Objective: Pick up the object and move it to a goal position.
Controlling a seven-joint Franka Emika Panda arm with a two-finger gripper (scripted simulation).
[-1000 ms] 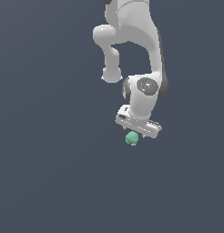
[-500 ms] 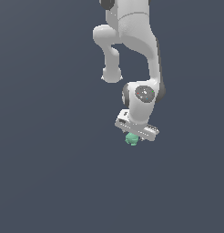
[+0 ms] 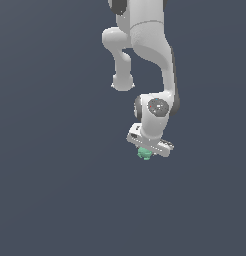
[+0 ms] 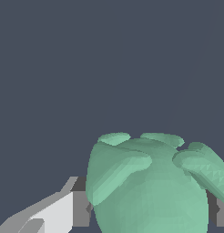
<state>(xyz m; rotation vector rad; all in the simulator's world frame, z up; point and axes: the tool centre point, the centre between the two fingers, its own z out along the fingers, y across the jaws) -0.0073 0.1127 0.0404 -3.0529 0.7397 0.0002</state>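
Under the white gripper [image 3: 146, 151], at the low end of the arm [image 3: 145, 45], sits the object [image 3: 144, 153] — a lumpy mint-green blob, only its lower part peeking out below the hand in the exterior view. The wrist view fills with it: the object [image 4: 150, 186] sits between the grey fingers [image 4: 80, 207], one on each side and still open around it, so I judge them not yet clamped on it. Once the fingers close on it, it should ride securely toward the goal, though no goal marker shows. Compared with a second ago, the arm has drifted slightly toward the exterior view's left and the wrist has dropped slightly — the blob has stayed nearly in place.
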